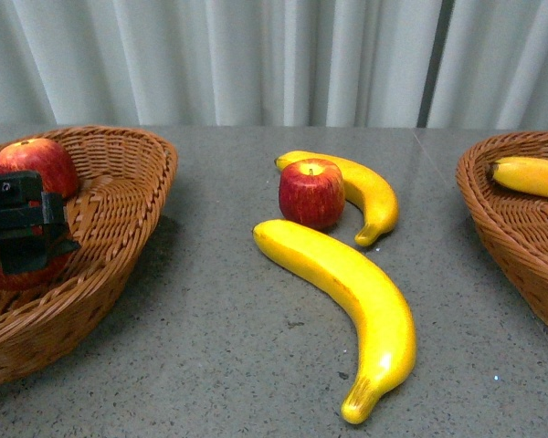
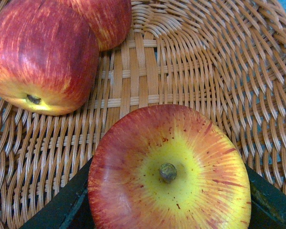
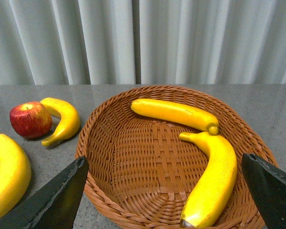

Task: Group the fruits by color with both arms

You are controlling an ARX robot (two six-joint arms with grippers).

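My left gripper point(image 1: 23, 224) hangs inside the left wicker basket point(image 1: 119, 210), shut on a red apple point(image 2: 169, 171) with a yellow stem end, black jaws on both sides of it. Two more red apples point(image 2: 43, 52) point(image 2: 107, 19) lie on the weave beside it. On the table a red apple point(image 1: 311, 193) sits against a small banana point(image 1: 365, 192), and a large banana point(image 1: 347, 301) lies nearer. My right gripper point(image 3: 162, 191) is open above the right basket point(image 3: 109, 124), which holds two bananas point(image 3: 174, 113) point(image 3: 212, 176).
The grey table point(image 1: 210, 347) runs between the two baskets, with a white curtain point(image 1: 274, 55) behind it. The right basket point(image 1: 530, 228) is cut off at the frame's right edge, one banana point(image 1: 534, 176) showing inside it.
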